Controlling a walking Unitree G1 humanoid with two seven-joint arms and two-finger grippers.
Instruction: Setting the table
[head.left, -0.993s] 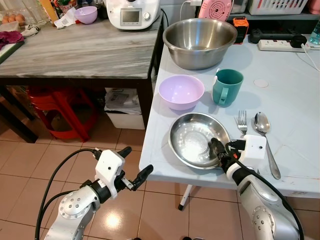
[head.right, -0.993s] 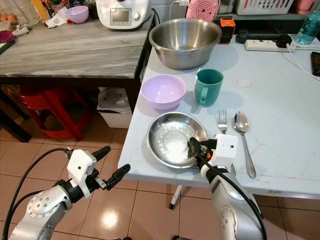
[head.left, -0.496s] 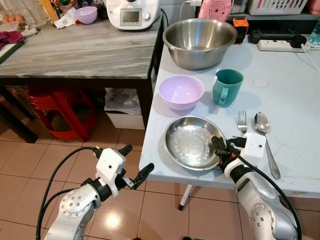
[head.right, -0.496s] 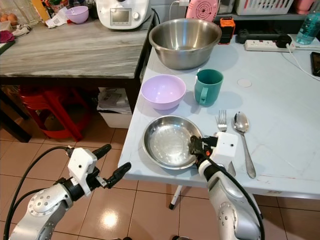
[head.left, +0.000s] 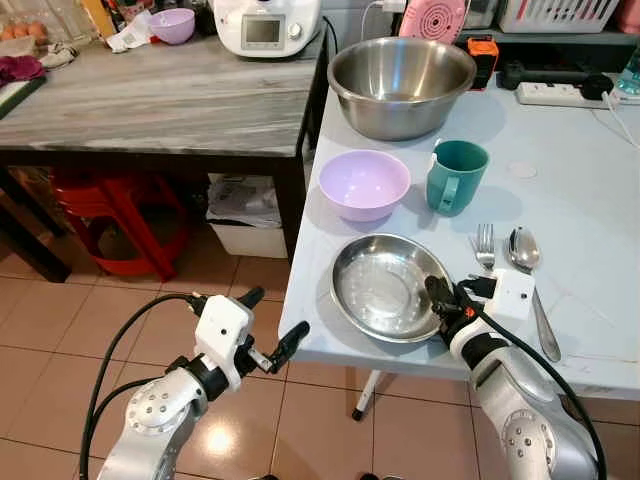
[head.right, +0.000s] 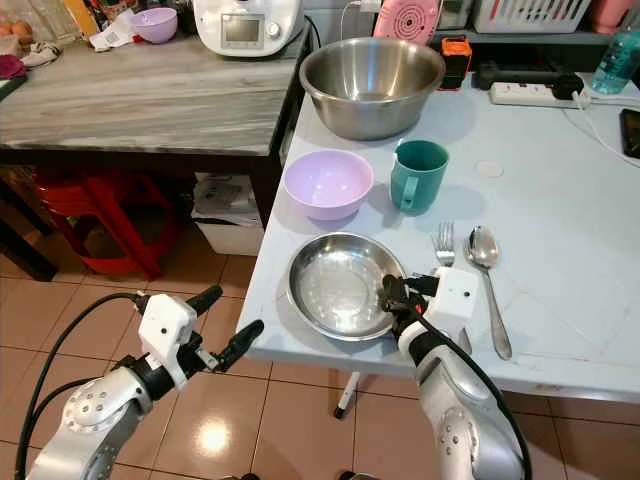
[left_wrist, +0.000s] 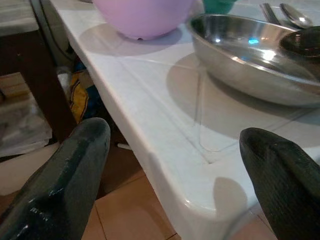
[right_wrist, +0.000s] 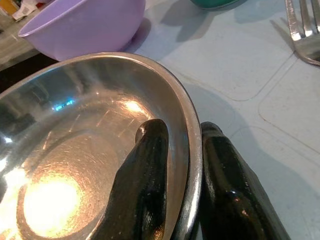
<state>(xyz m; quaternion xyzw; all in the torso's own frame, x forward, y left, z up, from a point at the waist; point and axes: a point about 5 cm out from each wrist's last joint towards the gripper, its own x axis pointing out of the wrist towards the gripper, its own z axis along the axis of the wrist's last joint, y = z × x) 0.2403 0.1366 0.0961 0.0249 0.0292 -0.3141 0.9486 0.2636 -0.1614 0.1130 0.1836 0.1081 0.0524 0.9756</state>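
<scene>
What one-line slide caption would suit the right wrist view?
Right pincer clamps the steel plate's rim, one finger inside and one outside, beside a lilac bowl and fork.

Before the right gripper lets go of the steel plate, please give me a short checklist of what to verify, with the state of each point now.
1. Right gripper holds the steel plate rim, one finger inside and one outside: ok.
2. Plate rests flat on the table: cannot tell; the wrist view suggests a slight tilt.
3. Plate is fully on the table, near the front edge: ok.
4. Plate is apart from the purple bowl: ok.
5. Fork and spoon lie to the right of the plate, apart from it: ok.
6. Left gripper is open, below the table edge, touching nothing: ok.
</scene>
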